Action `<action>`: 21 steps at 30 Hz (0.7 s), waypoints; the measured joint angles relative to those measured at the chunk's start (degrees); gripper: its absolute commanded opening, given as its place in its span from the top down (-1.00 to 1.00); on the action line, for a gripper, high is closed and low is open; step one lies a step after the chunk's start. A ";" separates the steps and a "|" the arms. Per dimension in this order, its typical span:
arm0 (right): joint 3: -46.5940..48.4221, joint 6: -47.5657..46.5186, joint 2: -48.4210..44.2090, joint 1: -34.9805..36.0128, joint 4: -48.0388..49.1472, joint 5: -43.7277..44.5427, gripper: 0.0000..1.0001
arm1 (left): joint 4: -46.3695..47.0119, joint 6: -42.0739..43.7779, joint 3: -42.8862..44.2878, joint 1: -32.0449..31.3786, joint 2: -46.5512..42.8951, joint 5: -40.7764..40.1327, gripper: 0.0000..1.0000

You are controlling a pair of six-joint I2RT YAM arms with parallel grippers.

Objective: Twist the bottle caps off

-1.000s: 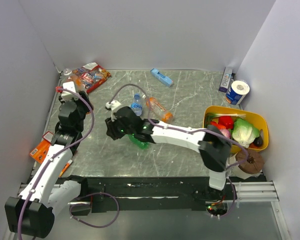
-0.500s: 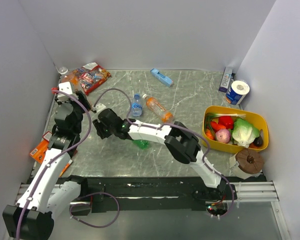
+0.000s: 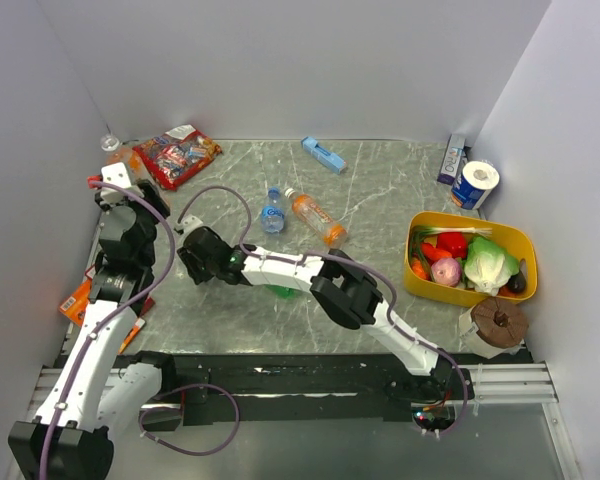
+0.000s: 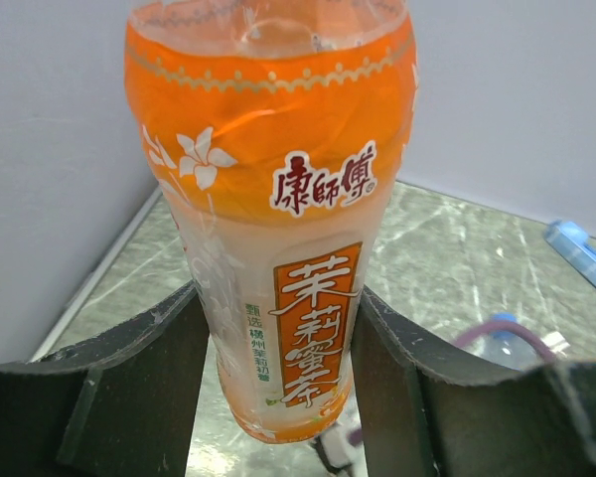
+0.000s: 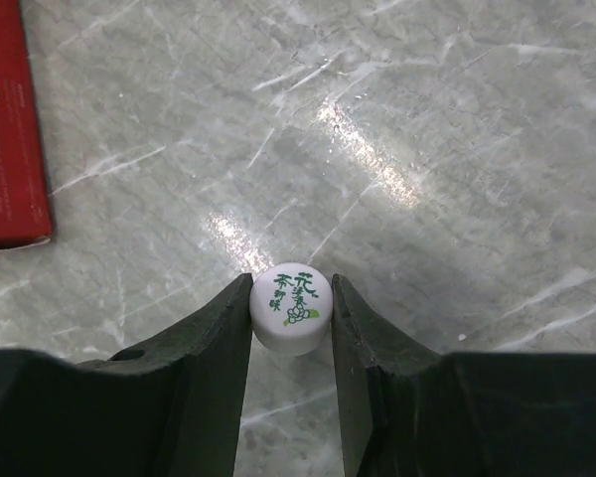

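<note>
Right gripper [image 3: 193,252] has travelled left across the table over the last second and now sits left of centre, its arm stretched low over the surface. Left gripper [image 3: 115,168] has pulled back toward the far-left corner. The green bottle [image 3: 280,290] shows no more from under the right arm than before.

Left gripper: fingers clamped on the held orange bottle [image 4: 278,199], one on each side of the label. The bottle is off the table, close to the left wall; its neck is cropped in the wrist view, but the top view shows it without a cap.

Right gripper: fingers closed on a white cap [image 5: 290,306] with green print, over bare tabletop. I cannot tell whether the cap touches the surface.

The clear bottle [image 3: 272,210] and second orange bottle [image 3: 315,218] lie side by side at mid-table, near each other, well apart from both grippers.

Surface: tabletop [image 3: 380,200] of grey-green marble pattern with pale veins; bright glare patches in the right wrist view. A black strip [image 3: 280,375] runs along the near edge. Plain white walls [image 3: 280,60] on three sides.

Periphery: snack packet [image 3: 180,155] far left, blue box [image 3: 323,154] far centre, tape roll [image 3: 475,183] far right, yellow basket [image 3: 417,285] of vegetables by the right wall. A red box [image 5: 10,119] lies left of the cap.
</note>
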 measured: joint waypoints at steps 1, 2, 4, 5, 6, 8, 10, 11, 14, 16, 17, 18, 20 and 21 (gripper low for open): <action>-0.04 0.22 0.00 0.09 0.02 0.37 -0.07 | -0.02 -0.02 0.00 0.79 0.00 0.09 -0.16; -0.07 0.35 0.00 0.09 0.11 0.59 -0.17 | -0.07 -0.09 0.00 1.36 0.00 0.20 -0.16; -0.26 0.63 0.00 0.11 0.17 0.98 -0.36 | -0.09 -0.20 0.00 2.16 -0.02 0.52 -0.16; -0.31 0.66 0.00 0.11 0.15 1.14 -0.43 | -0.11 -0.22 0.00 2.27 -0.02 0.72 -0.16; -0.35 0.63 0.00 0.09 0.15 1.31 -0.43 | -0.15 -0.22 0.00 2.25 -0.02 0.94 -0.16; -0.39 0.63 0.00 0.09 0.26 1.36 -0.46 | -0.33 -0.22 0.00 2.25 -0.02 1.60 -0.16; -0.96 0.63 0.00 0.09 0.90 1.36 -0.49 | -0.37 -0.22 0.00 2.25 0.00 2.27 -0.15; -1.16 0.68 0.00 0.09 0.94 1.33 -0.52 | -0.39 -0.24 0.00 2.25 0.00 2.62 -0.15; -3.13 0.63 -0.48 0.09 2.86 1.33 -0.58 | -0.37 -0.26 0.00 2.27 0.00 3.52 -0.16; -6.82 0.39 -2.40 0.09 4.94 1.16 -0.61 | -0.39 -0.24 0.00 2.25 0.02 4.17 -0.16; -8.66 0.26 -3.58 0.09 5.55 1.14 -0.64 | -0.39 -0.24 0.00 2.27 0.02 4.48 -0.16; -11.21 0.04 -5.35 0.09 6.10 1.03 -0.66 | -0.37 -0.24 0.00 2.27 0.02 4.98 -0.16; -16.83 -0.76 -9.94 0.09 6.88 1.20 -0.67 | -0.37 -0.22 0.00 2.27 0.02 5.86 -0.16; -19.61 -1.22 -12.57 0.09 7.54 1.40 -0.67 | -0.35 -0.22 0.00 2.27 0.02 6.45 -0.16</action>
